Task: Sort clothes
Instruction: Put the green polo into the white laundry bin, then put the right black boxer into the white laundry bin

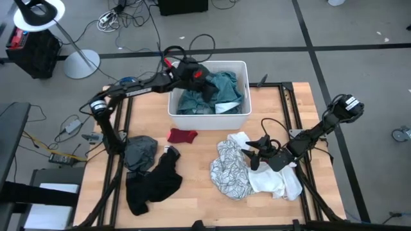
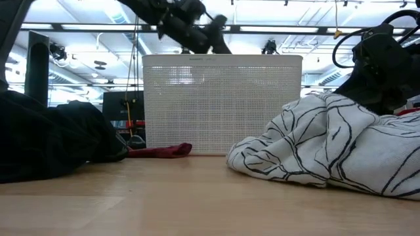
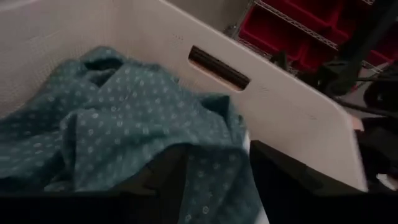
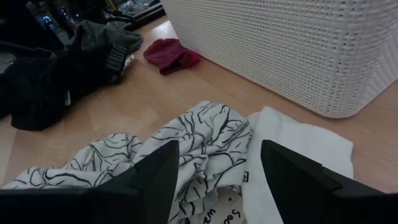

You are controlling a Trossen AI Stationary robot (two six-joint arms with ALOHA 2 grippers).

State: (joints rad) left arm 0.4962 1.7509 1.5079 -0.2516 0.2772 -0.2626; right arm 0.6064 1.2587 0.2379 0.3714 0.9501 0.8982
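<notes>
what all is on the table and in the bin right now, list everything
bin: one, white perforated plastic, at the far middle of the table
teal shirt: one, teal with a small pale pattern, inside the bin
red piece: one small, dark red, on the table just in front of the bin
grey garment: one, grey, on the left side of the table
black garment: one, black, left front, beside the grey one
white-patterned garment: one, white with black lines, right of centre
white garment: one, plain white, beside the patterned one on its right
table: one, light wood
left gripper: open, over the bin above the teal shirt
right gripper: open, above the white-patterned garment
</notes>
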